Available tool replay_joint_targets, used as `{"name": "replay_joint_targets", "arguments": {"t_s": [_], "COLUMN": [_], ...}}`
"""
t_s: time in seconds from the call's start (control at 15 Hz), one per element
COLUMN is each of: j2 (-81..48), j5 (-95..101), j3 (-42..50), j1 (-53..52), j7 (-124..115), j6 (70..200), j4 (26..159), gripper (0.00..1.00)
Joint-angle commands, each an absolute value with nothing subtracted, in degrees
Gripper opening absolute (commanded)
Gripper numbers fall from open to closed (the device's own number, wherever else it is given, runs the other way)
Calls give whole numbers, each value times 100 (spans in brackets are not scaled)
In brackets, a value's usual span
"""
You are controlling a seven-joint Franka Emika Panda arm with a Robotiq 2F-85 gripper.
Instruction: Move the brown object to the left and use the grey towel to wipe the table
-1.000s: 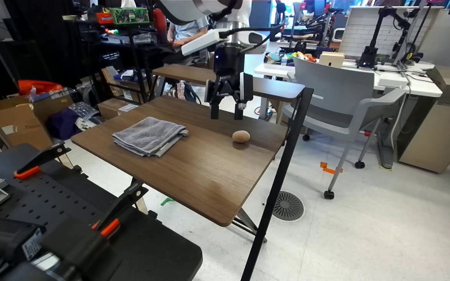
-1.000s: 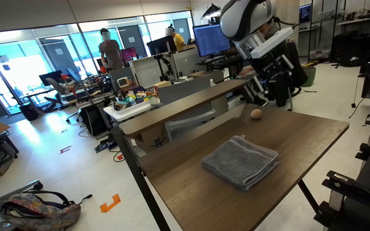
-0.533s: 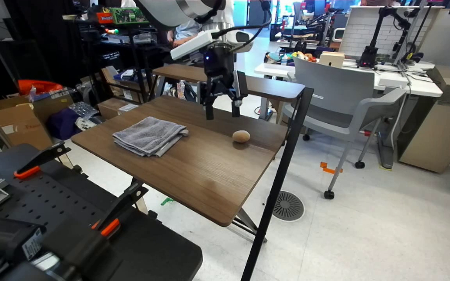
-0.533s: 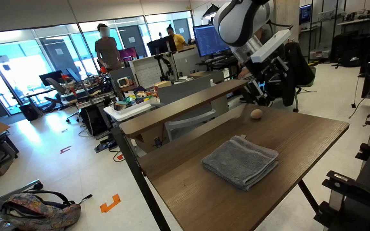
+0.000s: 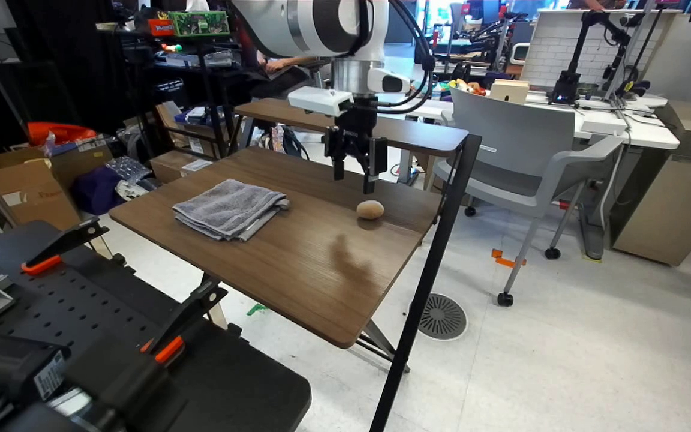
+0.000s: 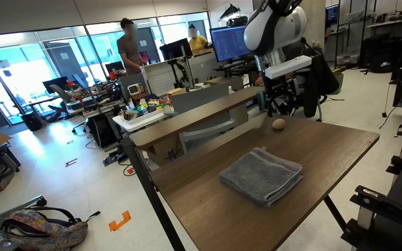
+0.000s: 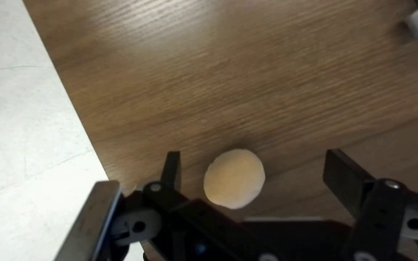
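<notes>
The table (image 5: pixel 285 258) has a brown, wood-grained top, with a narrow raised shelf (image 5: pixel 423 133) along one side. A grey chair (image 5: pixel 504 138) stands near it, and a black bench (image 5: pixel 249 372) bearing clamps (image 5: pixel 185 318) runs alongside it. On the table, in both exterior views, lie the folded towel (image 6: pixel 262 176) and, towards a table corner, the lump (image 7: pixel 234 178). The gripper (image 5: pixel 354 178) hangs over the table, its fingers (image 7: pixel 343 177) spread wide and holding nothing. The wrist view alone shows, from above, the lump between the fingers with bare wood on either side. In an exterior view a round drain (image 5: pixel 443 316) shows beside the table. In an exterior view windows (image 6: pixel 30 57) and a standing person (image 6: pixel 127 50) show well beyond the table.
</notes>
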State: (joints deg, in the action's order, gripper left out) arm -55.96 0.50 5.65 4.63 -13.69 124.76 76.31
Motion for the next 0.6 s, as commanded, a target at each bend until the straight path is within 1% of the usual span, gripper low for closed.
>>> {"name": "replay_joint_targets", "arguments": {"t_s": [0.0, 0.33, 0.53], "j2": [-6166, -6727, -7034], "j5": [-535, -945, -909], "j3": [380, 346, 436], "j1": [721, 721, 676], "j7": [-1504, -1748, -1935], "j6": [13075, 13730, 13722], "j4": [6887, 6302, 6038], "gripper": [100, 100, 100]}}
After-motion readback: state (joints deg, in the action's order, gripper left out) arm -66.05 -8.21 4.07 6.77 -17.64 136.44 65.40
